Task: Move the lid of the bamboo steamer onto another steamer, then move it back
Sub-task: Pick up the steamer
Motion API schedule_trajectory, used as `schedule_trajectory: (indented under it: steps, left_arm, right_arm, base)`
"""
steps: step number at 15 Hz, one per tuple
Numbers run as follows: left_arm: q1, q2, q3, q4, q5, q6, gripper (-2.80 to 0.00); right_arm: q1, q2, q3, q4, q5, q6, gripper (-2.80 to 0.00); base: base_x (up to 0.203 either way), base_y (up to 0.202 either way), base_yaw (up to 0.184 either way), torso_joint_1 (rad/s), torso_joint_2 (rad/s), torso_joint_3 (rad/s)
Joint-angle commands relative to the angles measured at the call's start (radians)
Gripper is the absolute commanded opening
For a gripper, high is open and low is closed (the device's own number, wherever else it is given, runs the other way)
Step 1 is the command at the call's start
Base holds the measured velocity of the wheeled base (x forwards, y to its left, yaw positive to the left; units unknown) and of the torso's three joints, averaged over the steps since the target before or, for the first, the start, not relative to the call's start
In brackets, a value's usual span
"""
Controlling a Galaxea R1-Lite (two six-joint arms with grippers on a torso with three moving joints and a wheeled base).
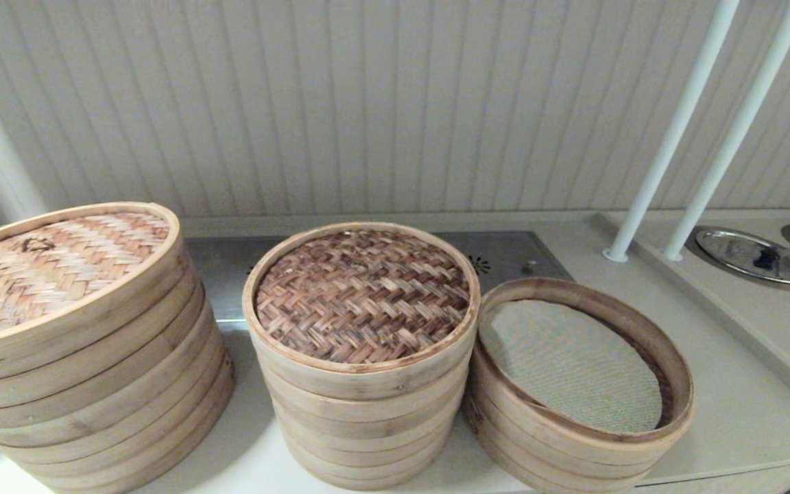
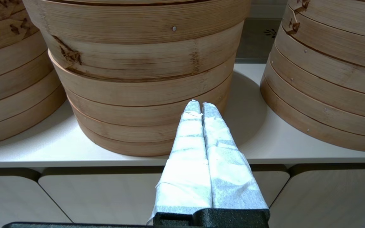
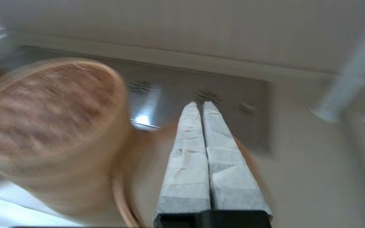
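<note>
The bamboo steamer lid [image 1: 362,293], dark brown herringbone weave with a pale rim band, rests on the middle stack of tiers [image 1: 364,425]. To its right stands the other steamer [image 1: 577,418], a short stack with a darker rim and a grey-green mesh liner [image 1: 570,363], uncovered. Neither gripper shows in the head view. My left gripper [image 2: 201,104] is shut and empty, low in front of the counter edge, facing the left stack. My right gripper [image 3: 201,104] is shut and empty, above the short steamer's rim [image 3: 122,196], beside the lid [image 3: 48,104].
A much wider stack with a lighter tan looped lid [image 1: 52,264] stands at the left. Two slanted white poles [image 1: 676,130] rise at the back right, beside round metal inserts [image 1: 751,257] in a raised counter. A steel panel [image 1: 505,254] lies behind the stacks.
</note>
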Motion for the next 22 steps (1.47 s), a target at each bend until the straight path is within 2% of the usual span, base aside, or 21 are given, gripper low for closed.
schedule_trajectory:
  steps: [1,4,8,11,12,15,22]
  left_arm:
    - [0.0,0.0,0.0,0.0,0.0,-0.001,-2.8]
    - [0.0,0.0,0.0,0.0,0.0,0.0,-2.8]
    - [0.0,0.0,0.0,0.0,0.0,-0.001,-2.8]
    - [0.0,0.0,0.0,0.001,0.0,-0.001,-2.8]
    - [0.0,0.0,0.0,0.0,0.0,0.0,-2.8]
    - [0.0,0.0,0.0,0.0,0.0,0.0,-2.8]
    - [0.0,0.0,0.0,0.0,0.0,0.0,-2.8]
  right_arm:
    - [0.141,0.263,-0.152,0.027,0.005,0.022,-2.8]
    - [0.34,0.443,-0.271,0.066,-0.009,0.064,-2.8]
    - [0.52,0.616,-0.352,0.067,-0.124,0.065,-2.8]
    - [0.548,0.723,-0.435,0.065,-0.14,0.065,-2.8]
    - [0.558,0.756,-0.456,0.063,-0.156,0.065,0.0]
    - [0.587,0.844,-0.558,0.057,-0.223,0.062,0.0]
    - [0.612,0.915,-0.6,0.045,-0.232,0.067,0.0]
  base:
    - [0.0,0.0,0.0,0.0,0.0,0.0]
    - [0.0,0.0,0.0,0.0,0.0,0.0]
    - [0.0,0.0,0.0,0.0,0.0,0.0]
    - [0.0,0.0,0.0,0.0,0.0,0.0]
    - [0.0,0.0,0.0,0.0,0.0,0.0]
    - [0.0,0.0,0.0,0.0,0.0,0.0]
    - [0.0,0.0,0.0,0.0,0.0,0.0]
